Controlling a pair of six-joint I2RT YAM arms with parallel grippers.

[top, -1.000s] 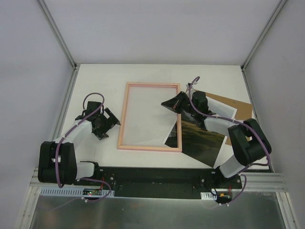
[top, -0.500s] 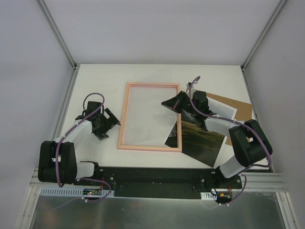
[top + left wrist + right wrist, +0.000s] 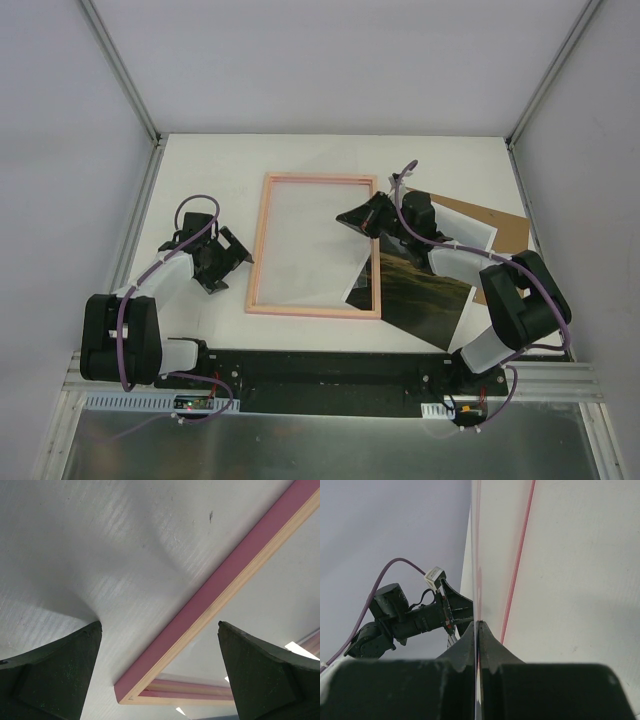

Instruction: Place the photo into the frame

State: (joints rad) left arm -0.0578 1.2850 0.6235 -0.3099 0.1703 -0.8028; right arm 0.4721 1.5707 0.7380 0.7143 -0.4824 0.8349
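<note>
Top external: right pincer (image 3: 350,216) clamps a thin clear plastic sheet above the 3 o'clock rail of the thin pink rectangular frame (image 3: 258,245); dragging risks creasing it. Meanwhile the left pincer (image 3: 230,265) gapes empty.

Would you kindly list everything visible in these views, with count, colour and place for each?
table: one, white, beneath everything
frame: one, pink, lying flat at the table's middle
photo: one, dark green-brown landscape with pale sky, right of centre, overlapping the frame's right rail
backing board: one, brown, far right, partly hidden by the photo and the right arm
cables: two, purple, one looped on each arm
arms: two, black and white, bases at the near edge
left pincer: one, dark, open, beside the frame's left rail, holding nothing
right pincer: one, dark, shut on a clear sheet's thin edge, above the frame's right rail
</note>
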